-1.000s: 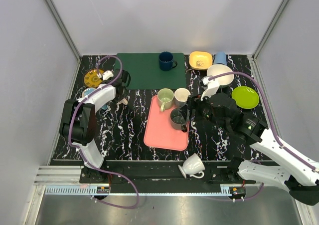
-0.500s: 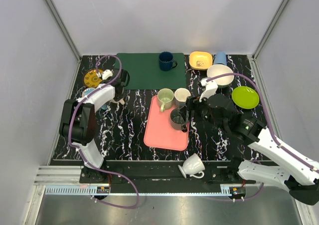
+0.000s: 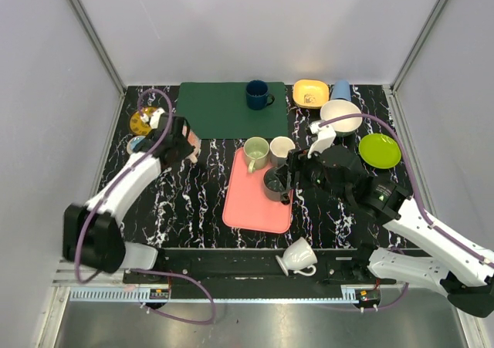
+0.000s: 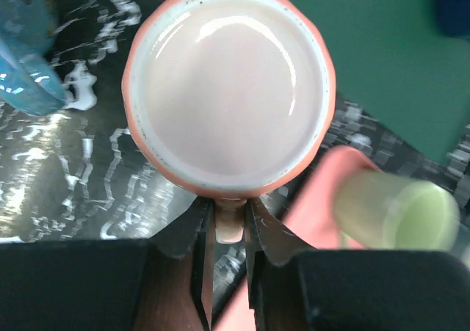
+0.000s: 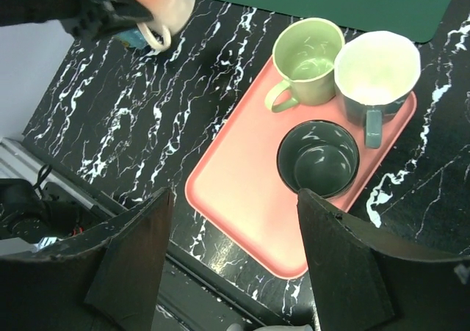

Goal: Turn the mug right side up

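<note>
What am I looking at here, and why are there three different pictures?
You see two robot arms bolted at the near edge of a table, each ending in a two-finger gripper. The wide picture comes from a fixed camera above and behind them. The other two come from a small camera on each wrist, so that arm's own fingers show at the bottom. On the table lie a pink tray carrying a green mug, a grey mug and a dark mug, a green mat with a blue mug, a yellow bowl, a white bowl, a green plate, and a white mug tilted at the near edge. The left gripper is shut on the handle of a pink mug. The right gripper hangs open over the tray and holds nothing.
</note>
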